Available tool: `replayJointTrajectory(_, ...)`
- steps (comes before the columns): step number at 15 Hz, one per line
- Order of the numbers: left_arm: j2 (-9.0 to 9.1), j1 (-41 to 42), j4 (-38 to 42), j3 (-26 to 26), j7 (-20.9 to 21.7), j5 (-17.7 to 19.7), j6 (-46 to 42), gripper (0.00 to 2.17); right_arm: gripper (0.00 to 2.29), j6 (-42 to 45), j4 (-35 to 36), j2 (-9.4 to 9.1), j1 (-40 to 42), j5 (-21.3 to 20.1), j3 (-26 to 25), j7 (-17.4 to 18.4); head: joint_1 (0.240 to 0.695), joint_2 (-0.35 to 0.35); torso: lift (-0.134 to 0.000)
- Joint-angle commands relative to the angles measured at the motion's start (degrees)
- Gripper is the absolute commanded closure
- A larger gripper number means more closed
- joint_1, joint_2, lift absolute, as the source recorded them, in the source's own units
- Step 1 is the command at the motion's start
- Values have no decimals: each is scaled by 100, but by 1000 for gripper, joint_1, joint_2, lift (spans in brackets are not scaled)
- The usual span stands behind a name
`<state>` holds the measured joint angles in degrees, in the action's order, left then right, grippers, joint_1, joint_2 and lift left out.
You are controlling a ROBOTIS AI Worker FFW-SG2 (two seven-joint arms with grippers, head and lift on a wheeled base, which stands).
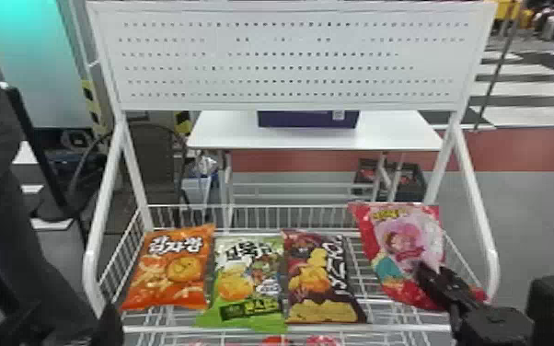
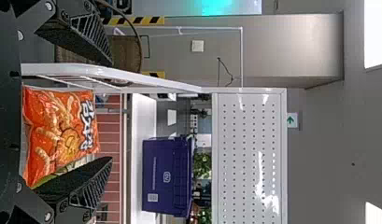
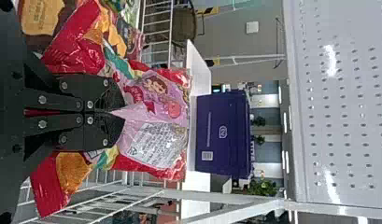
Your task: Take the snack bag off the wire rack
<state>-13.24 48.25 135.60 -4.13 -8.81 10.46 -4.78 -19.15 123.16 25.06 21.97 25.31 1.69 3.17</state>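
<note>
Left gripper (image 1: 74,309): at the near left corner of the wire rack (image 1: 161,329), fingers apart, nothing between the pads. Right gripper (image 1: 428,271): over the rack's right side, fingers closed on the pink-and-red snack bag (image 1: 400,244), the bag's middle pinched in. Contact between bag and rack cannot be told. On the rack, left to right: orange bag (image 1: 170,271), green bag (image 1: 248,280), brown bag (image 1: 322,276). Behind the rack: white table (image 1: 225,133) bearing a purple box (image 1: 308,119).
</note>
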Motion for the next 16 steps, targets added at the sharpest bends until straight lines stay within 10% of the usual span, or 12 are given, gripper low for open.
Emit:
replayJointTrajectory(1,-4,0,-7,0,2,0,0,188,2162,302,647,139,800,18,-301,8,499,0,0)
replayJointTrajectory(6,-21,-35,-42,-18,-24,9,0,188,2162,1585,1096,394,2092,71,-846,70,499,0,0)
replayJointTrajectory(16,-30,-105,-104,-9,-24,53,17,188,2162,2165,999,332,2654,229,-1294,122,499,0,0)
